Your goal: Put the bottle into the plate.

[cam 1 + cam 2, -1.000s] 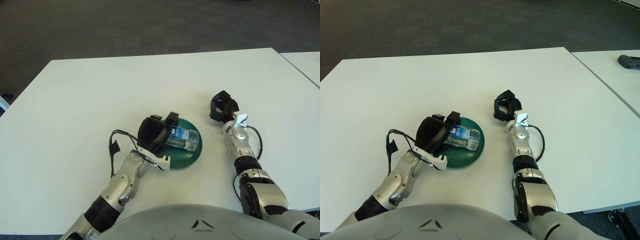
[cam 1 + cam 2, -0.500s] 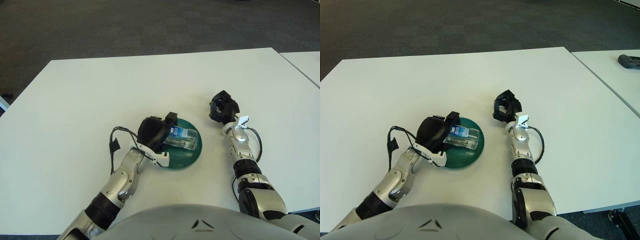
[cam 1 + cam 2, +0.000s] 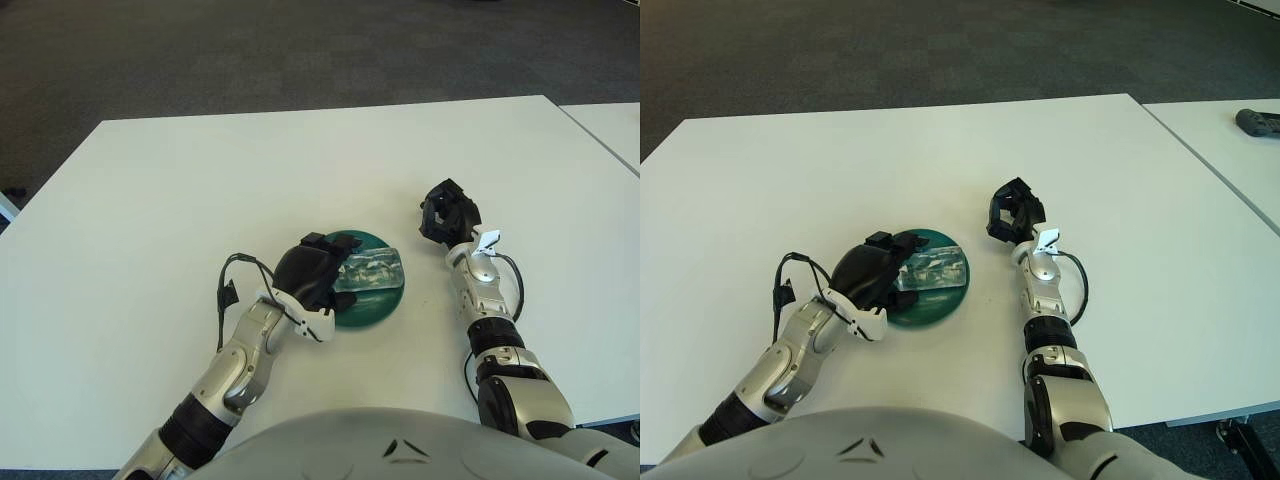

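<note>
A clear plastic bottle (image 3: 372, 270) lies on its side in the dark green plate (image 3: 377, 311), near the middle of the white table (image 3: 300, 170). My left hand (image 3: 312, 275) sits low over the plate's left rim and covers the bottle's left end, with its fingers opening. That end of the bottle is hidden under the hand. My right hand (image 3: 447, 212) shows to the right of the plate, a short way apart from it, with its black fingers curled and nothing in them.
A black cable loop (image 3: 228, 290) hangs off my left wrist above the tabletop. A second white table (image 3: 1240, 170) stands to the right across a narrow gap, with a dark object (image 3: 1258, 122) on it. Dark carpet lies beyond the far edge.
My left hand has drawn slightly back toward me. The bottle still lies across the plate. The right hand has barely moved.
</note>
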`<action>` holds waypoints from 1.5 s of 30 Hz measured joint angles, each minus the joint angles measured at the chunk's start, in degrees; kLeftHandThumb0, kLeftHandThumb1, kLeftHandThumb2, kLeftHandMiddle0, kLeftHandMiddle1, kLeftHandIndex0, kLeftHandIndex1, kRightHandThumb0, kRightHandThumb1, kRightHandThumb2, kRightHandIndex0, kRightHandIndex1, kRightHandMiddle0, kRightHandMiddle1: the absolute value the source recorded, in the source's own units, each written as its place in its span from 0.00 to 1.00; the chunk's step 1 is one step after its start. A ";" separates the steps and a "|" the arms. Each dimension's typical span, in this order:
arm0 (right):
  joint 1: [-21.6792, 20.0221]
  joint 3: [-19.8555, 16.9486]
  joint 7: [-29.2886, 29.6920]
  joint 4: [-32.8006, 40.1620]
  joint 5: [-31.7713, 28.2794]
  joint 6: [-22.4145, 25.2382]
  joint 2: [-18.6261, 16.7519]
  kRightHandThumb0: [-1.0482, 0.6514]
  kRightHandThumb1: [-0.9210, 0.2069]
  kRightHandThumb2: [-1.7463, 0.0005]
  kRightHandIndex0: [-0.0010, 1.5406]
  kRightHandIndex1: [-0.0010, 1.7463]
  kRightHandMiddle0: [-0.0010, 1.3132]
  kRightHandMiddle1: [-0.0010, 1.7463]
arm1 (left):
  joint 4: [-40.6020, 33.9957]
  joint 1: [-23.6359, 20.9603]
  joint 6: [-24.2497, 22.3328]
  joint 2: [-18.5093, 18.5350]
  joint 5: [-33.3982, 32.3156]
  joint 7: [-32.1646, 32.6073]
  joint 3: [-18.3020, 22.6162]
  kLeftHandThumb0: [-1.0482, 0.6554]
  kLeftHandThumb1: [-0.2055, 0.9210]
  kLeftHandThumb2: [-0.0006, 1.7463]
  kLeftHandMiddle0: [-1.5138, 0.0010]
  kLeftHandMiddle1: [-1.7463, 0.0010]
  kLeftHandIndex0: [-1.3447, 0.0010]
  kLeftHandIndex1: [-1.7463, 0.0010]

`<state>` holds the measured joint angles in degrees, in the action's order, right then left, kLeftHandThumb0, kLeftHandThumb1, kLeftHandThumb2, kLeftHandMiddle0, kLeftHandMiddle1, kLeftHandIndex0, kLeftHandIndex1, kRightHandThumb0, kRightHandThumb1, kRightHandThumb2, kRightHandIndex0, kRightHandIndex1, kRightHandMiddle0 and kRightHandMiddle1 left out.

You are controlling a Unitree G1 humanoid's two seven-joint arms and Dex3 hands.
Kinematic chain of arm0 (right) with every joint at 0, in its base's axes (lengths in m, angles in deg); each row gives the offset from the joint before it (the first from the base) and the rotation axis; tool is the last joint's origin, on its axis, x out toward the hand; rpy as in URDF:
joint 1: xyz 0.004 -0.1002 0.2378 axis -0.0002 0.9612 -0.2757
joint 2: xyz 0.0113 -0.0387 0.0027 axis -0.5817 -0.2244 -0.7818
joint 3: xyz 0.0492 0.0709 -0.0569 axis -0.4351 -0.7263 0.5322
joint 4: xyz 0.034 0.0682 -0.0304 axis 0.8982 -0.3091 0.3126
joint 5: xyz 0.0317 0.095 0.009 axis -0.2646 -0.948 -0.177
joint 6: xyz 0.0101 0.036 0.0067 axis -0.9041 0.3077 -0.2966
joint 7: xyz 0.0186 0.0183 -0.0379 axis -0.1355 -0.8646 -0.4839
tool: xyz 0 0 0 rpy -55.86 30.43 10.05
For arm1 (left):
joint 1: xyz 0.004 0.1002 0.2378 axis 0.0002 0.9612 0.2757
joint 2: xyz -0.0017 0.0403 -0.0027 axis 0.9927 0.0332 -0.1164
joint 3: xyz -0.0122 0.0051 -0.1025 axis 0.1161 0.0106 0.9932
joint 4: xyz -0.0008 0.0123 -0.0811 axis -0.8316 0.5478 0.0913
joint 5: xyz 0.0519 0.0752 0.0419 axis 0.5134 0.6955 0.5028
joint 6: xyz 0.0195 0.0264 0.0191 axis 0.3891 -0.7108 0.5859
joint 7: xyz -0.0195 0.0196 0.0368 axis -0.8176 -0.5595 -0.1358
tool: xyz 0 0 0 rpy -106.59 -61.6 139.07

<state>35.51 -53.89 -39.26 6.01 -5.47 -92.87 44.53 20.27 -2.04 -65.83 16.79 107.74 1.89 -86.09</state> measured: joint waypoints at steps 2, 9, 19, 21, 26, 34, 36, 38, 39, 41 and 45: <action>0.00 -0.04 -0.01 0.00 0.00 0.07 0.01 0.35 0.49 0.28 0.71 1.00 0.44 1.00 | -1.18 0.15 -0.71 0.53 1.13 -1.48 -0.03 0.00 1.00 0.49 1.00 1.00 1.00 1.00; -0.04 -0.07 0.03 -0.01 0.01 0.79 0.01 0.34 0.51 0.27 0.71 1.00 0.45 1.00 | -5.93 0.37 -2.45 1.70 5.25 -6.17 -0.17 0.00 1.00 0.48 1.00 1.00 1.00 1.00; -0.14 -0.09 0.19 -0.10 0.02 1.55 0.01 0.34 0.52 0.26 0.71 1.00 0.45 1.00 | -7.72 0.41 -2.07 2.19 8.29 -6.69 0.04 0.00 1.00 0.48 1.00 1.00 1.00 1.00; -0.19 -0.09 0.25 -0.13 0.05 1.78 0.02 0.34 0.52 0.26 0.70 1.00 0.45 1.00 | -7.72 0.41 -1.75 2.46 8.57 -6.53 0.29 0.00 1.00 0.49 1.00 1.00 1.00 1.00; -0.23 -0.05 0.45 -0.16 0.12 2.32 0.05 0.34 0.51 0.27 0.70 1.00 0.45 1.00 | -7.70 0.41 -0.82 3.06 8.77 -5.17 1.61 0.00 1.00 0.50 1.00 1.00 1.00 1.00; -0.36 -0.02 1.07 -0.33 0.19 2.77 0.09 0.34 0.50 0.28 0.70 1.00 0.44 1.00 | -4.47 -0.40 1.36 2.43 2.46 -0.85 6.28 0.00 1.00 0.54 1.00 1.00 1.00 1.00; -0.38 -0.04 1.20 -0.44 0.20 2.90 0.11 0.34 0.50 0.28 0.70 1.00 0.44 1.00 | -3.11 -0.51 1.98 1.20 -2.74 0.43 8.90 0.00 1.00 0.56 1.00 1.00 1.00 1.00; -0.40 -0.05 1.22 -0.47 0.20 2.91 0.19 0.34 0.50 0.28 0.70 1.00 0.44 1.00 | -2.18 -0.48 1.98 -0.51 -8.03 1.46 11.58 0.00 1.00 0.57 1.00 1.00 1.00 1.00; -0.42 -0.05 1.22 -0.50 0.20 2.91 0.23 0.34 0.50 0.27 0.70 1.00 0.44 1.00 | -1.89 -0.41 1.98 -1.62 -10.71 1.89 12.80 0.00 1.00 0.58 1.00 1.00 1.00 1.00; -0.44 -0.04 1.20 -0.53 0.20 2.90 0.27 0.34 0.51 0.27 0.70 1.00 0.45 1.00 | -1.43 -0.19 1.99 -4.02 -15.93 2.66 15.05 0.00 1.00 0.61 1.00 1.00 1.00 1.00; -0.45 -0.03 1.09 -0.65 0.19 2.88 0.27 0.34 0.51 0.27 0.70 1.00 0.45 1.00 | -0.11 0.19 2.07 -9.99 -25.96 4.70 19.16 0.01 1.00 0.64 0.85 0.99 0.98 0.82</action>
<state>35.06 -53.92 -38.17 5.36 -5.28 -89.99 44.80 20.15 -1.85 -63.76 6.81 81.77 6.58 -66.94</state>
